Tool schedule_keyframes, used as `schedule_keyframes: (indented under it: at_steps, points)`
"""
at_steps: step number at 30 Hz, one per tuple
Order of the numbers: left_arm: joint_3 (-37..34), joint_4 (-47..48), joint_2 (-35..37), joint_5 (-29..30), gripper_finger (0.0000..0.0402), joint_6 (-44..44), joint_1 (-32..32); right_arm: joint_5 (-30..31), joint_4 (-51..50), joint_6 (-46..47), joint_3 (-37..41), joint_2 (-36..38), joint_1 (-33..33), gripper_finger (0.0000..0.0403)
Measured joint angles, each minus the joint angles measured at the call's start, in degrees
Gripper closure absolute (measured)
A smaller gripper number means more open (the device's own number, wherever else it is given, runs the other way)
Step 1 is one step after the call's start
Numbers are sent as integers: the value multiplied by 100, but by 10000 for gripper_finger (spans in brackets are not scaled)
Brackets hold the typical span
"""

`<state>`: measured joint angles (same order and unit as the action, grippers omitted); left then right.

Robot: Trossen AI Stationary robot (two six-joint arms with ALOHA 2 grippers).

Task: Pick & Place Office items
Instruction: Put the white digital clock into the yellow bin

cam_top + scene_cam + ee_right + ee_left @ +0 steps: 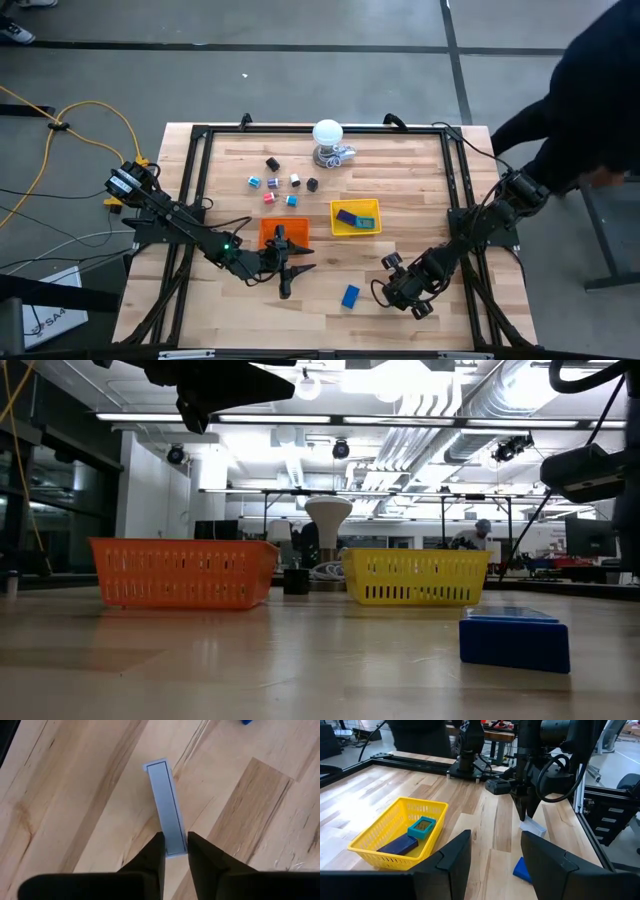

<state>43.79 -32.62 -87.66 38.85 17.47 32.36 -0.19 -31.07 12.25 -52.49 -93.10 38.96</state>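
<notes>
With the yellow tray (356, 229) as landmark: the right gripper (173, 851) is down on the worktop (420, 180) just past the tray's near right corner, its fingers (153, 855) pinching the end of a flat grey block (165, 805) lying there. A blue block (350, 296) lies near the tray's front. The left gripper (495, 852) hovers beside the tray, fingers spread apart, empty. Inside the tray sit a teal block (422, 827) and a dark blue one (398, 845).

Small bits (280, 187) too tiny to identify.
</notes>
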Motion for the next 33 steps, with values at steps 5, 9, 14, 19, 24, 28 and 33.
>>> schedule_keyframes:
  at_steps: [5, 9, 14, 19, 24, 28, 33]
  points:
    - [0, 0, 0, -2, 236, 2, 0, -25, -98, -32, 0, 57, -83, 345]
    - [0, 0, 0, 0, 236, 5, 0, -40, -400, -98, -63, 277, -324, 345]
    - [0, -2, 0, -1, 236, 19, 0, -22, -806, -481, -212, 649, -854, 346]
    - [0, -2, 0, -2, 236, 17, 0, 25, -924, -673, -319, 1013, -1669, 346]
    - [0, 0, 0, 0, 236, 17, 0, 74, -905, -833, -334, 1178, -2602, 346]
    - [0, 0, 0, -1, 236, 16, 0, 399, -768, -1078, -334, 1182, -3255, 346]
    - [0, -2, 0, -2, 236, 15, 0, 421, -457, -1356, -334, 1182, -3861, 346]
